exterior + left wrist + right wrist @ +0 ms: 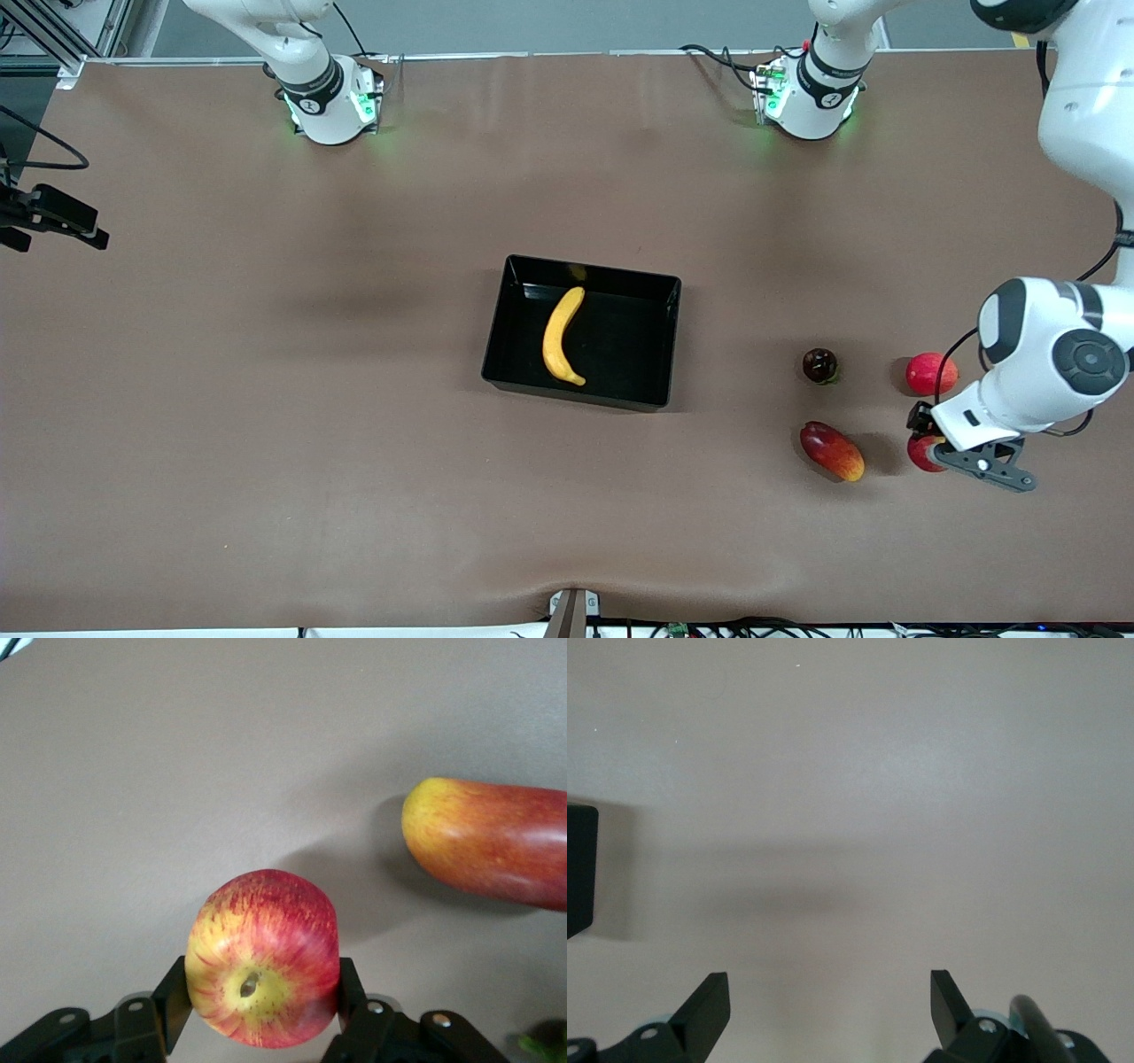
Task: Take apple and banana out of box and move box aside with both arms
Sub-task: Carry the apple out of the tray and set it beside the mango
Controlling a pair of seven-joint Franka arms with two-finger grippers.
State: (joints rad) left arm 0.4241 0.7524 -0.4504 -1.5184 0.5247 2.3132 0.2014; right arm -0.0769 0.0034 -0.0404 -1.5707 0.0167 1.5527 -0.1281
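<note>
The brown tabletop [266,425] carries, from the right arm's end to the left arm's end, the black box [509,328] in the middle with the banana [563,337] lying in it, then a dark round fruit [819,364], a mango [832,450] nearer to the front camera, and a plain red fruit [930,373]. My right pincer [830,1003] is seen at the left edge of the front view; it hangs over bare tabletop with its fingers wide apart and nothing between them, a corner of the box at the edge of its view. My left arm [1054,354] bends down at its end of the tabletop, and my left pincer [263,1001] holds the apple [263,958] between both fingers, just beside the mango.
</note>
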